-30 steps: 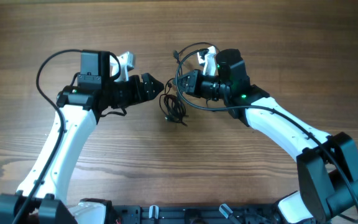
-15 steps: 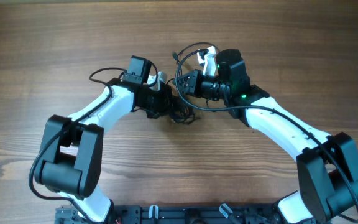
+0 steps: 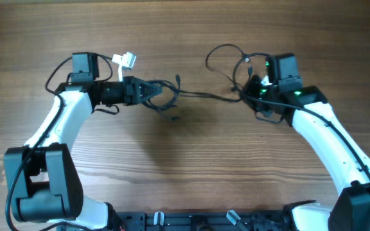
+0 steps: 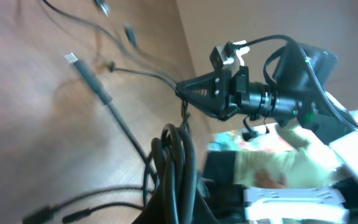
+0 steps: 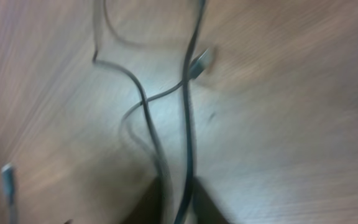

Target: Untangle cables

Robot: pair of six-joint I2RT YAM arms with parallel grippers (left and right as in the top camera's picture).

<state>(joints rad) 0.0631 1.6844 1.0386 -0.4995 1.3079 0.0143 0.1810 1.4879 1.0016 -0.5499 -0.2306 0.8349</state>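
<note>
The left gripper (image 3: 156, 92) is clamped on the cables (image 3: 201, 95), which stretch left-right across the upper middle of the frame to the right gripper (image 3: 249, 90); whether that one grips, I cannot tell.

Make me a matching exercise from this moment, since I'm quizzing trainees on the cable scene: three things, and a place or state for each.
Things:
1. left gripper
2. right gripper
3. cables

Places or states:
A. stretched as a thin strand above the wooden table, between the two arms
B. left of the table's centre, fingers shut on a bunch of cord
C. right of centre, below a loose loop of cord

Pairs: 1-B, 2-C, 3-A
</note>
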